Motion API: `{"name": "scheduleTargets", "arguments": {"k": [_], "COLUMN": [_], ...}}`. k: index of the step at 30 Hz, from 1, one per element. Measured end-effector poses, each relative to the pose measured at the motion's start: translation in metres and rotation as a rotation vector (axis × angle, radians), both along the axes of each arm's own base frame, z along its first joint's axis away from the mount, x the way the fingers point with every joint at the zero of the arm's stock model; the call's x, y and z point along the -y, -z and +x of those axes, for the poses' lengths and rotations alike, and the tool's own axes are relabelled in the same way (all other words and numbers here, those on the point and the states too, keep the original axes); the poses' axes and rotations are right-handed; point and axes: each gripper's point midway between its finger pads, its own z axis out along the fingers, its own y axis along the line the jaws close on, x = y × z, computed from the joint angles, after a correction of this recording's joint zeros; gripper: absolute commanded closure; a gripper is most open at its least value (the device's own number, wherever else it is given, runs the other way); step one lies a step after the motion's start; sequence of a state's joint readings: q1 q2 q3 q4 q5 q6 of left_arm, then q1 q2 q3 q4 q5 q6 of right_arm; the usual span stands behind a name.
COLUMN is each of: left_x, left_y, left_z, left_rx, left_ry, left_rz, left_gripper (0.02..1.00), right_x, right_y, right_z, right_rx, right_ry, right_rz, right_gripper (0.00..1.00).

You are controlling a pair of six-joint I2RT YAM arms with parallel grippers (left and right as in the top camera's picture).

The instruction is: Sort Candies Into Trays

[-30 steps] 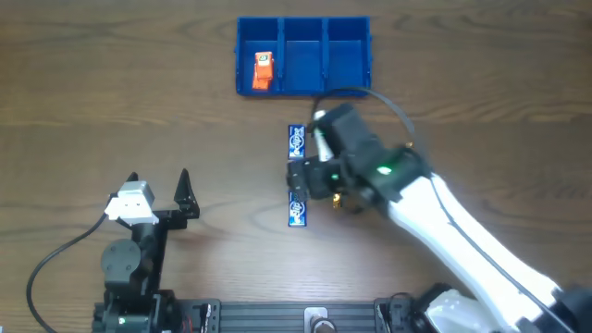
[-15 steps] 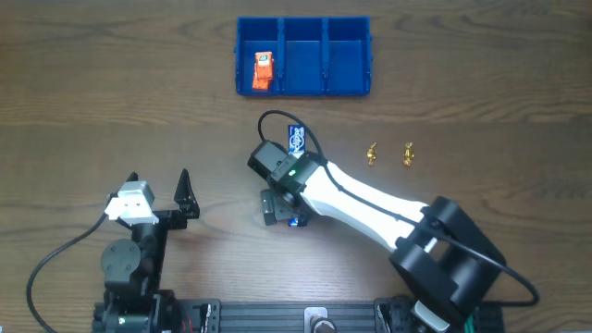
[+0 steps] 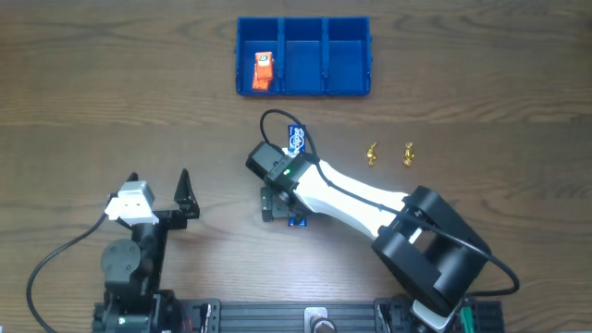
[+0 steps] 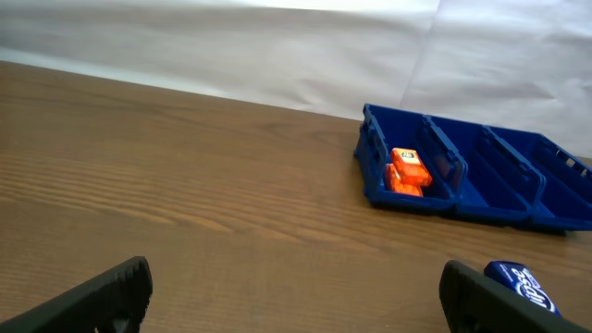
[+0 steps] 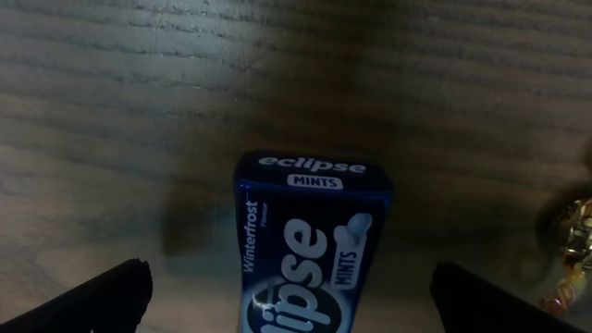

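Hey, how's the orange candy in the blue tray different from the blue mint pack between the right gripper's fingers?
The orange candy is orange; the mint pack is dark blue with white print. The orange candy lies in the tray's leftmost compartment in the top view; the mint pack lies on the table outside it. The open right gripper straddles the mint pack; none is near the orange candy. Neither is gripped.

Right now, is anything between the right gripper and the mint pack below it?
Nothing visible. The mint pack lies on the table between the open fingers of the right gripper; a gold candy sits off to the side.
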State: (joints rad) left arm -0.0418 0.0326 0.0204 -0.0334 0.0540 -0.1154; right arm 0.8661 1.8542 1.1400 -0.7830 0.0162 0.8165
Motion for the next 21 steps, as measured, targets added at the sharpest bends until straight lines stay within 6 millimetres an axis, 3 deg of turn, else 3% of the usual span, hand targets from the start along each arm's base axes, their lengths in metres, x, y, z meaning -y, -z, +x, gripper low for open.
{"name": "scheduleTargets", "arguments": {"k": [5,12,21], "left_x": [0.0,0.0,0.0], "left_y": [0.0,0.0,0.0], "left_z": [0.0,0.0,0.0], "left_rx": [0.0,0.0,0.0], "left_ry": [0.0,0.0,0.0], "left_rz": [0.0,0.0,0.0], "left_gripper": [0.02,0.023,0.023], "right_x": [-0.0006,0.0007,0.0014], "right_y": [0.0015,0.0068,0.01], "right_z": [0.0006,-0.0004,0.0002], "right_rx": [0.004,-0.005,-0.005], "right_ry": [0.029,0.043,0.046], "right_rz": [0.007,-0.003,-0.011], "right_gripper": [0.123,0.299,0.687]}}
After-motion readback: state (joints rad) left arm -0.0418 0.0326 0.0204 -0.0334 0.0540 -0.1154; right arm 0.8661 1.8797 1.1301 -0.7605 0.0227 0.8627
